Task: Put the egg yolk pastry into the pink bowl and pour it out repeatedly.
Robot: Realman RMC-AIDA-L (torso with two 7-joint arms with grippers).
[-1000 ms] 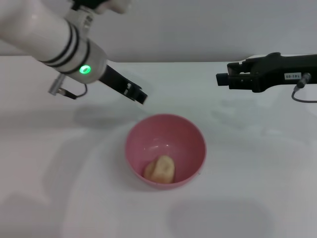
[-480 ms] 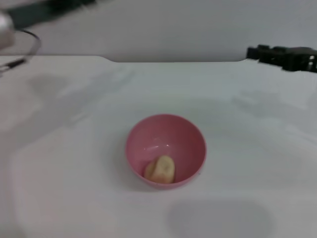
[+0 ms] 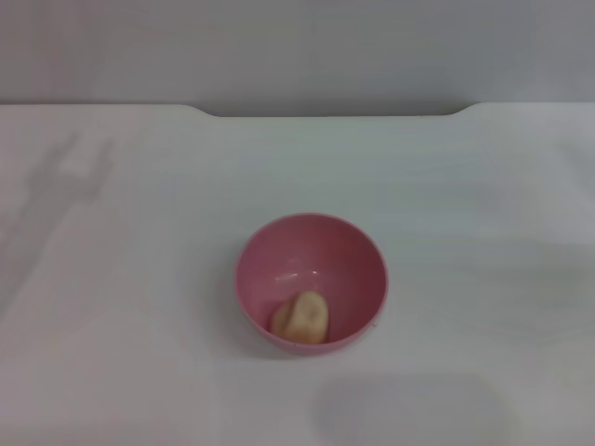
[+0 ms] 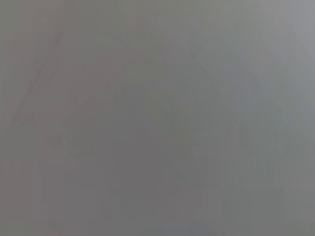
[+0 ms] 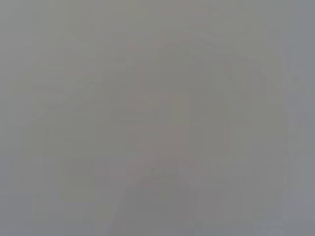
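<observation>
The pink bowl (image 3: 310, 279) stands upright on the white table, a little in front of the middle in the head view. The egg yolk pastry (image 3: 303, 318) lies inside it, against the near inner wall. Neither gripper shows in the head view. Both wrist views show only a plain grey surface, with no bowl, pastry or fingers.
The white table (image 3: 483, 242) runs to a grey wall at the back, with a shallow recess in its far edge (image 3: 330, 113). A faint shadow lies on the table at the far left (image 3: 65, 177).
Both arms have withdrawn out of the head view, the left one up and to the left, the right one off to the right. The bowl and pastry have not moved.
</observation>
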